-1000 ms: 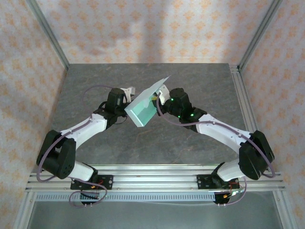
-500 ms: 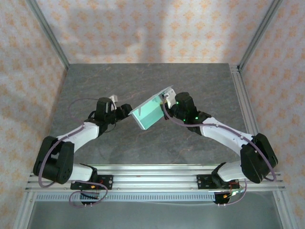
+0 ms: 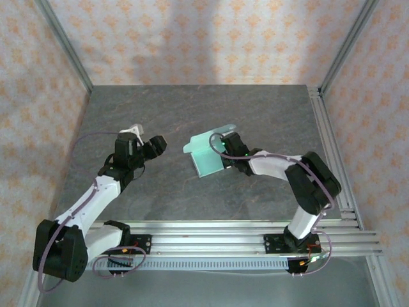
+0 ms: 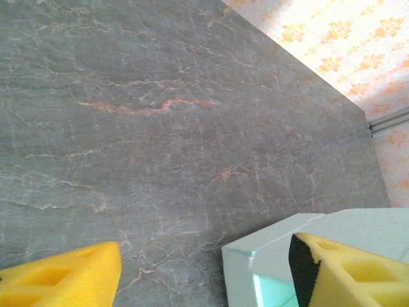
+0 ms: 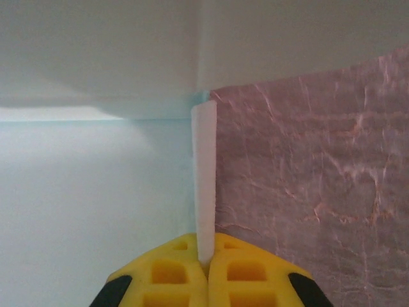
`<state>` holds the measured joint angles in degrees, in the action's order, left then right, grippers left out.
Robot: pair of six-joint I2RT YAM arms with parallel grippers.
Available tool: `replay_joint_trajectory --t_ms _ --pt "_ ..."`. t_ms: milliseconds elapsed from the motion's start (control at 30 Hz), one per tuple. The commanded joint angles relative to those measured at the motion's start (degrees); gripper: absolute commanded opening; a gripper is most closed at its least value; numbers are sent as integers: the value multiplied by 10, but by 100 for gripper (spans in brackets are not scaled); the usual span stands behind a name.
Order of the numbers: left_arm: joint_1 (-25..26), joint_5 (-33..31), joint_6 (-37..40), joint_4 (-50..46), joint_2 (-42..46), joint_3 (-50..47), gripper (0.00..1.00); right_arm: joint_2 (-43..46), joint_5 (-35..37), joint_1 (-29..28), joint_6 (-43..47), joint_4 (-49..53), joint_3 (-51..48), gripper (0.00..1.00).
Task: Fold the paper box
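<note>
Mint paper box (image 3: 208,157) between tight right fingers (image 5: 172,272); left fingers (image 4: 57,278) wide, near.

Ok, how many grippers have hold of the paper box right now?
1. The right gripper is shut on a thin edge of the paper box; the left gripper stands open, apart from it on the left.

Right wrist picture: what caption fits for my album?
Right hand pinching the paper box by its thin edge, grey table behind.
</note>
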<state>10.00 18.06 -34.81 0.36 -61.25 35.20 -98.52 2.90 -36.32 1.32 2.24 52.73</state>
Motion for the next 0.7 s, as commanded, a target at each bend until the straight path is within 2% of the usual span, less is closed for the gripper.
replay_joint_trajectory --t_ms 0,100,233,433,500,667 --pt "-4 -34 16 -34 25 8 72 -32 77 2 -51 45 35 0" --pt "-6 -33 18 -44 35 11 72 -59 105 -2 -78 64 43 0" --pt "-7 -35 17 -49 39 12 74 -104 180 -26 -82 115 70 0" --pt "-7 -31 18 -50 31 12 77 -136 208 -33 -101 170 102 1" --pt "-7 -29 20 -51 28 14 78 -134 207 -32 -104 185 114 6" --pt "-7 -23 27 -55 22 17 79 -97 177 -31 -100 185 130 27"
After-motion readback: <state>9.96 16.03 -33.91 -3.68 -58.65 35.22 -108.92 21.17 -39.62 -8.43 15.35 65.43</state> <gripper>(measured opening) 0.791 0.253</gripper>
